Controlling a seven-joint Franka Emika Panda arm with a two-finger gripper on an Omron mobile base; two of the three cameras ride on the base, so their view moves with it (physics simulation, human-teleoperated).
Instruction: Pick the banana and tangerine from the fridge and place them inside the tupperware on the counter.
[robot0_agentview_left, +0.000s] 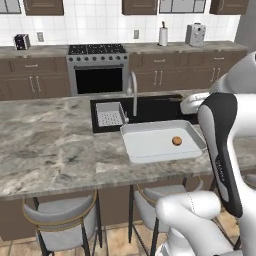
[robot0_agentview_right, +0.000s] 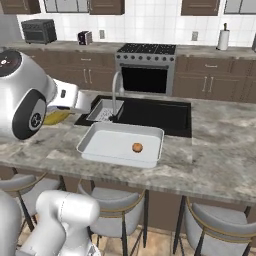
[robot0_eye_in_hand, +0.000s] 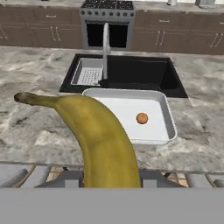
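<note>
Grey-beige marbled stone forms the counter (robot0_agentview_left: 45, 145), a long island top with grey stools tucked under its near edge. Set into it is a black sink (robot0_eye_in_hand: 140, 74) with a tall faucet (robot0_eye_in_hand: 105, 48) and a small white perforated rack (robot0_eye_in_hand: 89, 72) in its left part.

Just in front of the sink, touching nothing else, sits the tupperware (robot0_eye_in_hand: 168, 127), a shallow white rectangular container with rounded corners. Inside it lies the tangerine (robot0_eye_in_hand: 141, 118), alone, toward the right half of the floor and clear of the walls. The rest of the container's floor is bare white.

In the hand view the banana (robot0_eye_in_hand: 103, 140) rises from the bottom between the fingers of the gripper (robot0_eye_in_hand: 109, 177), its brownish stem tip curving away to the left. It is clamped in the closed gripper and held in the air over the near edge of the counter, on the near side of the tupperware. In the right base view a bit of yellow shows beside the arm's wrist, left of the container and the sink.

Bare stone stretches on both sides of the tupperware, wider to its left. Behind the sink, across an aisle, stands a stove (robot0_agentview_left: 97, 70) among brown cabinets along the tiled wall.
</note>
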